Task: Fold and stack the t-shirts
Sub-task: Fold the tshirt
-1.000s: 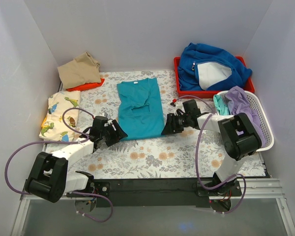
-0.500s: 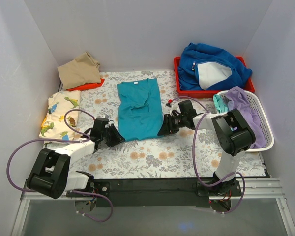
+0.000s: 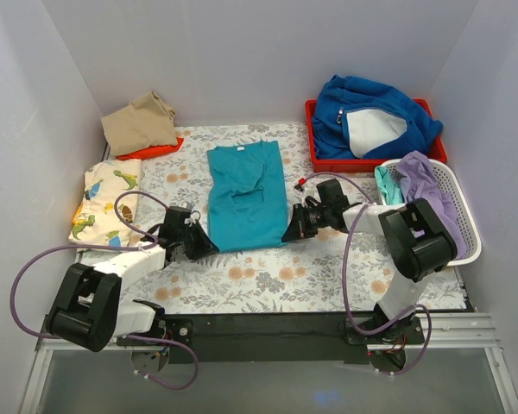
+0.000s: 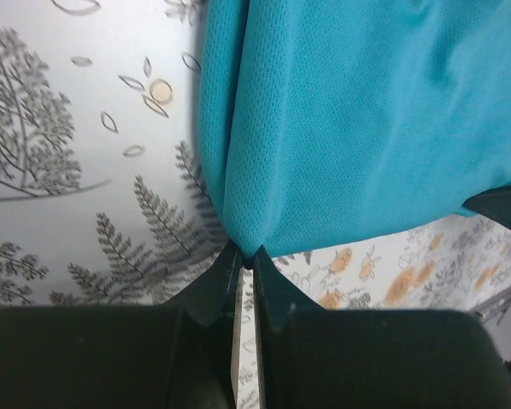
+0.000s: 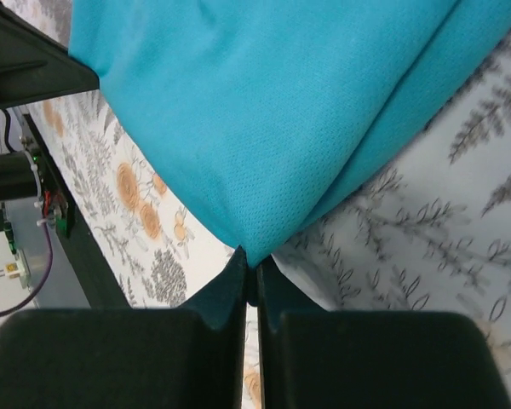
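Observation:
A teal t-shirt [image 3: 246, 197] lies folded lengthwise in the middle of the floral table cover, collar toward the back. My left gripper [image 3: 204, 245] is shut on its near left corner [image 4: 249, 241]; the pinch shows in the left wrist view [image 4: 248, 266]. My right gripper [image 3: 291, 233] is shut on its near right corner [image 5: 254, 249], pinched at the fingertips [image 5: 251, 277]. Other t-shirts: a tan one [image 3: 140, 123] over an orange one [image 3: 153, 150] at back left, a cream dinosaur-print one [image 3: 106, 203] at left, lavender [image 3: 425, 182] and mint [image 3: 388, 183] ones in the basket.
A white basket [image 3: 463, 241] stands at the right edge. Behind it a red tray [image 3: 314, 147] holds a thick royal-blue fleece [image 3: 371, 114]. White walls close in the left, back and right. A black rail [image 3: 268, 335] runs along the near edge.
Both grippers moved in onto the teal shirt's near corners and shut on them. The near hem has shifted slightly toward the front.

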Controlling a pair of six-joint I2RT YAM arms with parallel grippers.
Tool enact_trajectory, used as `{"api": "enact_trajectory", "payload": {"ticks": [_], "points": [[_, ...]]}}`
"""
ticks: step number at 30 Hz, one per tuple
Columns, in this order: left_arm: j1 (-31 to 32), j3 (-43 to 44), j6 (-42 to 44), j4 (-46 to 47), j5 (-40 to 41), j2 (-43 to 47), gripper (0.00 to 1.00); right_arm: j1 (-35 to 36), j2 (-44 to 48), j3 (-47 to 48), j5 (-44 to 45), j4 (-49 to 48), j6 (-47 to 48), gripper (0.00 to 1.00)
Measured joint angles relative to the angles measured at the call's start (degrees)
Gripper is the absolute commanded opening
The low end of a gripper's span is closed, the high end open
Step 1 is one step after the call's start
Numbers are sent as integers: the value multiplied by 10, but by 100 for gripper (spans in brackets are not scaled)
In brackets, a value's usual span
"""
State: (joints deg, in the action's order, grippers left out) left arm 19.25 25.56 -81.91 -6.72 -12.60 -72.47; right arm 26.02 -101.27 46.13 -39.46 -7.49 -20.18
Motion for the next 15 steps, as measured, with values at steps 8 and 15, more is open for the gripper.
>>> {"api": "enact_trajectory", "payload": {"ticks": [8,15], "points": [[19,-3,-33,-76,-48,87,0,9,136,-86,7,10,-7,6],[110,-18,-87,-139,-40,183,0,75,243,-148,48,50,-25,7]]}}
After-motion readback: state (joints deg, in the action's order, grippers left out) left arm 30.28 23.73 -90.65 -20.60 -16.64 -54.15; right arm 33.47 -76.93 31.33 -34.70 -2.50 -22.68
